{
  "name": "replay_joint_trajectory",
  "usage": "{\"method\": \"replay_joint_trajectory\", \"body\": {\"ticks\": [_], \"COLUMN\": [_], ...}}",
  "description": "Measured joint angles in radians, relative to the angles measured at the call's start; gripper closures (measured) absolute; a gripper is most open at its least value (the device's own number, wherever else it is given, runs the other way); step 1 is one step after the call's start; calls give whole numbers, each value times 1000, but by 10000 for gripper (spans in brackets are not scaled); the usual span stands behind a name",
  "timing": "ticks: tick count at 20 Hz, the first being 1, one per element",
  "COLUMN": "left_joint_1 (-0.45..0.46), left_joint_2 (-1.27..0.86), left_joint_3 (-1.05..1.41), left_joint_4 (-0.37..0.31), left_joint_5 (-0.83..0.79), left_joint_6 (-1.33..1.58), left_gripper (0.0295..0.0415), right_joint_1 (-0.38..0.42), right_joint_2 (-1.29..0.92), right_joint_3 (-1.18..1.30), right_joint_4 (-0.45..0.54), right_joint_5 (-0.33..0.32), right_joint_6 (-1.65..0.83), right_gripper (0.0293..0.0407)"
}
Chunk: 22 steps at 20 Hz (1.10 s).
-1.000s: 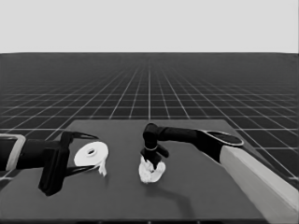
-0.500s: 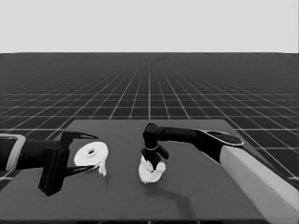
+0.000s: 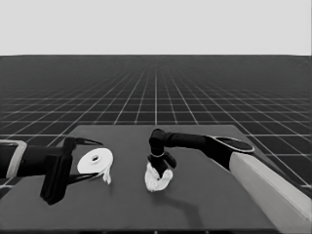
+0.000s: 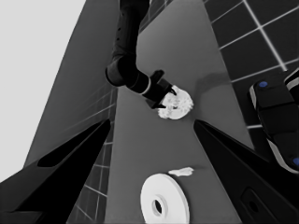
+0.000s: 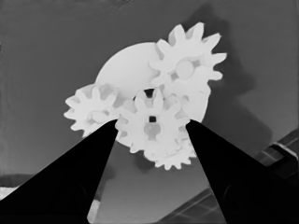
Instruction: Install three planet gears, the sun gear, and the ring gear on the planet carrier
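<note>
Your right claw (image 5: 150,128), mid-table, clamps the middle gear (image 5: 152,125) over the smaller round part (image 5: 128,65); if its teeth ride the neighbouring gears (image 5: 187,67), it may jam or tilt, while the left claw (image 3: 87,158) waits spread around the larger round part (image 3: 96,160) near the table's left edge.

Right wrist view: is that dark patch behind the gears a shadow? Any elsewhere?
Right wrist view: yes, the gears and smaller round part cast a soft shadow on the table, beyond the middle gear held by the right end effector. Head view: a faint shadow under the right arm. Left wrist view: a smudge beside the gears.
</note>
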Motion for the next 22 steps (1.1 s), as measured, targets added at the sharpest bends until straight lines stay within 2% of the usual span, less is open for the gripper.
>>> {"method": "replay_joint_trajectory", "body": {"ticks": [6, 8, 9, 11, 16, 17, 18, 20, 22], "left_joint_1": [0, 0, 0, 0, 0, 0, 0, 0, 0], "left_joint_2": [0, 0, 0, 0, 0, 0, 0, 0, 0], "left_joint_3": [0, 0, 0, 0, 0, 0, 0, 0, 0], "left_joint_4": [0, 0, 0, 0, 0, 0, 0, 0, 0], "left_joint_5": [0, 0, 0, 0, 0, 0, 0, 0, 0], "left_joint_6": [0, 0, 0, 0, 0, 0, 0, 0, 0], "left_gripper": [326, 326, 326, 326, 326, 326, 326, 326, 326], "right_joint_1": [0, 0, 0, 0, 0, 49, 87, 122, 133], "right_joint_2": [0, 0, 0, 0, 0, -9, -11, -14, -15], "right_joint_3": [0, 0, 0, 0, 0, 38, 56, 68, 70], "right_joint_4": [0, 0, 0, 0, 0, 44, 71, 100, 111], "right_joint_5": [0, 0, 0, 0, 0, -26, -36, -38, -38], "right_joint_6": [63, 73, 75, 77, 78, -315, -563, -798, -881], "right_gripper": [391, 331, 320, 316, 315, 307, 309, 314, 315]}}
